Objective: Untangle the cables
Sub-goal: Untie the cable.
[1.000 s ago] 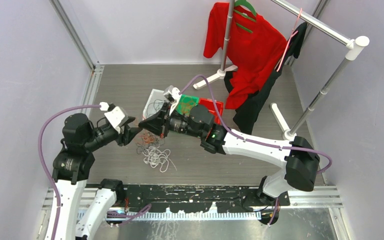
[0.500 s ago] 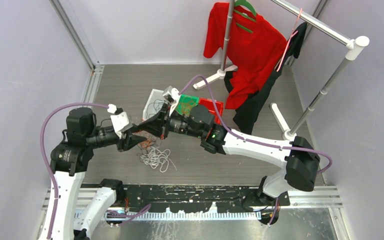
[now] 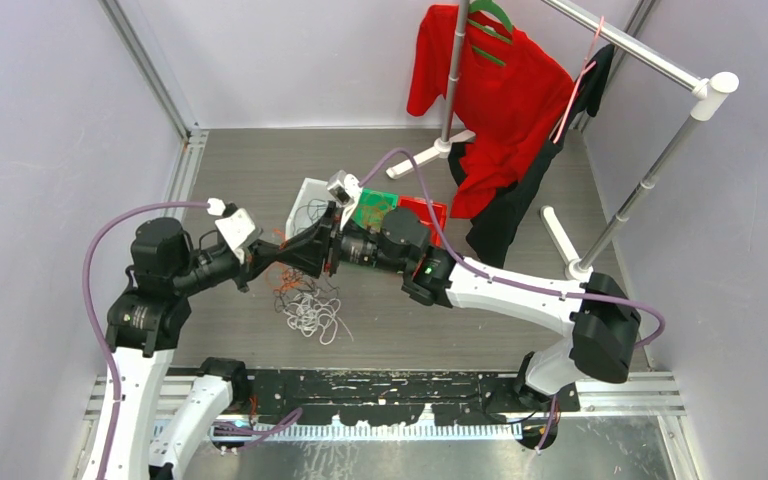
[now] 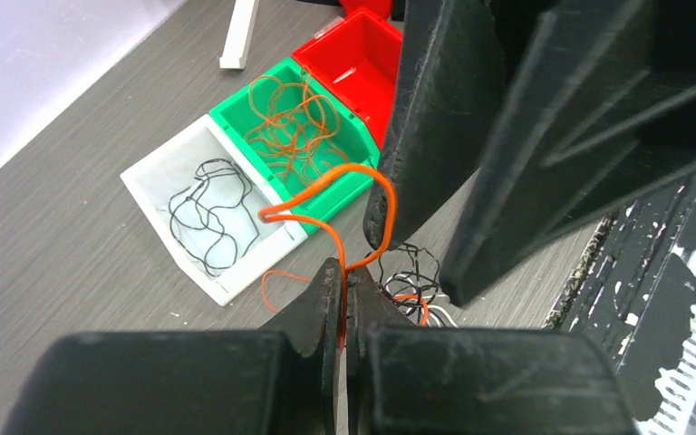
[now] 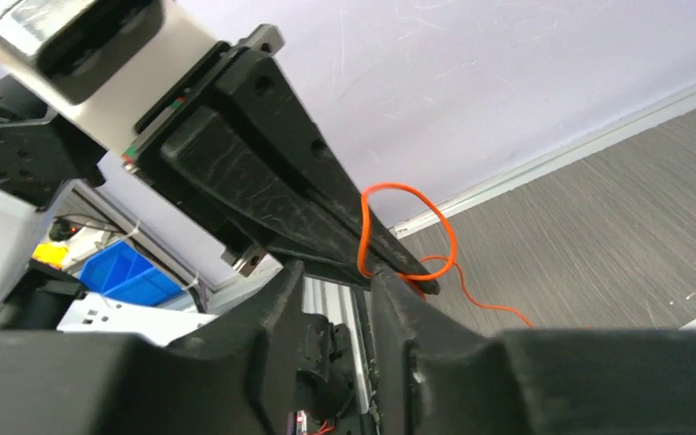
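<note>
While aloft & looped, orange cable [image 4: 388, 222]

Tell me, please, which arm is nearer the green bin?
Right. The right arm has its wrist over the green bin's near edge; the left arm is farther to its left, near the white bin.

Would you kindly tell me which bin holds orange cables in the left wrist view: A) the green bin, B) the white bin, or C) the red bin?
A: the green bin holds a tangle of orange cables, while the white bin holds black cables.
</note>
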{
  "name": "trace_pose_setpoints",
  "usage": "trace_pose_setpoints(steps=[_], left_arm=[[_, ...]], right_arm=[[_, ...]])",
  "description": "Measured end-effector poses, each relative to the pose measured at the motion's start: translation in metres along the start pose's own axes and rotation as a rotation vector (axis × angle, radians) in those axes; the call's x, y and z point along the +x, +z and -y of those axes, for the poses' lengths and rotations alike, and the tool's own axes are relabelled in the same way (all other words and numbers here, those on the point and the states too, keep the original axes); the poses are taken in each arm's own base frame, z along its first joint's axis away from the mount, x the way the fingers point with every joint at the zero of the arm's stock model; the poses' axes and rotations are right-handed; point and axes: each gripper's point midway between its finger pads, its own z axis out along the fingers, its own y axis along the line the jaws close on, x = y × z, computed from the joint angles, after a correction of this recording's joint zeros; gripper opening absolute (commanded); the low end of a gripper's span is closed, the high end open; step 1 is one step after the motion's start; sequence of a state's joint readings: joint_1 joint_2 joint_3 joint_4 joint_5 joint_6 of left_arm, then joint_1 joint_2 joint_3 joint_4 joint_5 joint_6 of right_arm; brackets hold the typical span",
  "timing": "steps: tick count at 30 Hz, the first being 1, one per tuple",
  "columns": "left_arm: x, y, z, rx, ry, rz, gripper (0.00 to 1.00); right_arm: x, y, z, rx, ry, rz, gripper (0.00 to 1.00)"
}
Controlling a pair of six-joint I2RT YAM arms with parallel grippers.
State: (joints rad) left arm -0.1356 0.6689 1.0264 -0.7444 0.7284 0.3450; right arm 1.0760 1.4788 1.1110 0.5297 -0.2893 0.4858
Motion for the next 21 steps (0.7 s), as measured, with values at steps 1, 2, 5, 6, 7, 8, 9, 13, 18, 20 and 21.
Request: trace_pose_setpoints(steps=[1, 2, 5, 6, 7, 8, 9, 13, 18, 20, 21], left_arm=[[0.0, 0.001, 0.0, 0.003, -0.007, -0.001, 0.0], [0.0, 0.001, 0.001, 0.009, -0.016, 0.0, 0.0], [-0.006, 0.0, 0.002, 0.014, -0.027, 0.009, 0.0], [-0.01, -0.001, 0.002, 0.011, -0.024, 0.017, 0.0], [-0.014, -0.003, 0.002, 0.008, -0.022, 0.025, 0.0], [-0.018, -0.004, 0.002, 0.005, -0.022, 0.032, 0.0], [-0.022, -0.006, 0.002, 0.002, -0.019, 0.041, 0.0], [-0.04, -0.014, 0.007, 0.009, -0.011, 0.083, 0.0], [-0.055, -0.019, 0.012, 0.021, -0.014, 0.115, 0.0], [-0.056, -0.02, 0.012, 0.021, -0.017, 0.116, 0.0], [-0.057, -0.02, 0.012, 0.021, -0.019, 0.117, 0.0]], right_arm=[[-0.001, 0.0, -0.003, -0.01, -0.002, 0.005, 0.53], [-0.003, 0.0, -0.005, -0.015, -0.002, 0.009, 0.57], [-0.009, -0.008, -0.01, -0.027, -0.016, 0.035, 0.63], [-0.01, -0.012, -0.011, -0.027, -0.023, 0.041, 0.63], [-0.01, -0.019, -0.012, -0.025, -0.033, 0.048, 0.63], [-0.009, -0.025, -0.012, -0.021, -0.043, 0.05, 0.63], [-0.008, -0.029, -0.012, -0.017, -0.055, 0.052, 0.62], [-0.006, -0.034, -0.007, 0.003, -0.104, 0.052, 0.57], [0.002, -0.021, 0.002, 0.011, -0.127, 0.027, 0.53], [0.002, -0.008, 0.005, 0.006, -0.129, 0.021, 0.52], [0.003, -0.003, 0.007, 0.004, -0.128, 0.018, 0.52]])
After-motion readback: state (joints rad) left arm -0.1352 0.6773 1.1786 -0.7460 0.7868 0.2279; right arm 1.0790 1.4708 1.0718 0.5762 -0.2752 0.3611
